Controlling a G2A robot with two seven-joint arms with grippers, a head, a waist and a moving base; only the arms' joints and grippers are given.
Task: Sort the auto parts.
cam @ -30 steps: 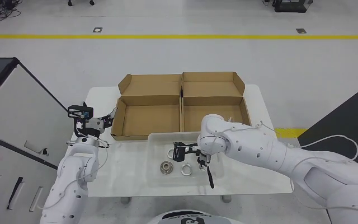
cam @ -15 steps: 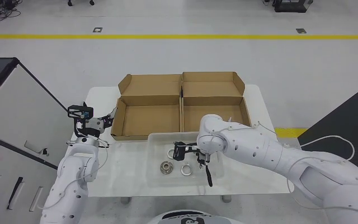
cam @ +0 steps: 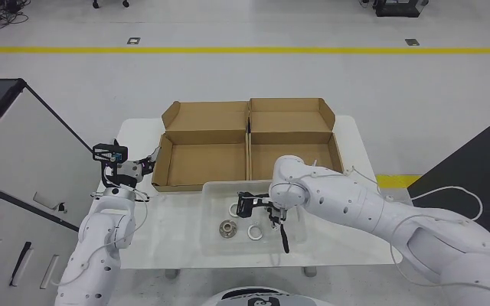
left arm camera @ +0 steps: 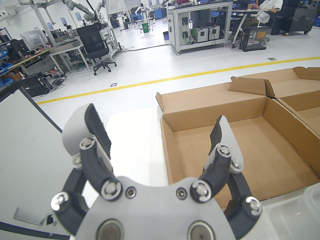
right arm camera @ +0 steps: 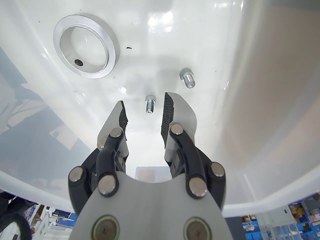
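Honestly not much happened here, only the right arm (cam: 344, 203) did anything. Over the last second the right gripper (cam: 274, 219) crept a tiny bit away from the robot, toward the cardboard boxes (cam: 249, 145), while keeping inside the clear tray (cam: 210, 229). The black camera block (cam: 246, 205) on its wrist slid the same way, just a nudge each half second. The thin black strip (cam: 285, 243) trailing off the wrist got pulled along too, ending up slightly more to the robot's left and a touch closer to the boxes. The big white link (cam: 429, 241) further back along that arm shifted a little leftward with it.
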